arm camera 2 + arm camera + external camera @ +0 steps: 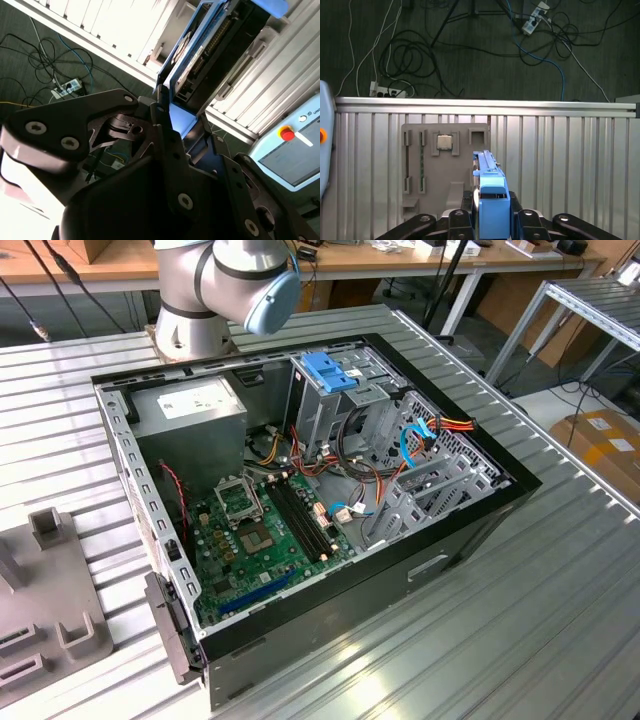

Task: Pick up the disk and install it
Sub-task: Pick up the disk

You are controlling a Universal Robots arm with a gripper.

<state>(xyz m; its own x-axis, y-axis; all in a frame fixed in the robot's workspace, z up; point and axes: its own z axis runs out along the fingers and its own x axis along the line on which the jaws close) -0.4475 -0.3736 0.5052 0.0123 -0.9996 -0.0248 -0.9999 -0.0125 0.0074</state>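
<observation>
Exterior view: computer case [400, 580] sits open on the table [520, 640]. The drive cage [322, 410] under its blue bracket [328, 370] looks unfilled, so install reads as not done. Second wrist view: gripper [180, 117] is clamped on the disk [215, 45] by its blue caddy end, so the pick is done. The disk's far end is cut off and finger contact is partly hidden by the gripper body. First wrist view: disk is edge-on, held in the air over the grey fixture [450, 170]; its faces can't be read.

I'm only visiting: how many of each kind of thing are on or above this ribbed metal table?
Open computer case: 1
Grey parts tray: 1
Square chip on that tray: 1
Disk: 1
Claw, shut on the disk: 1
Green memory stick in that tray: 1
Total: at least 6
</observation>
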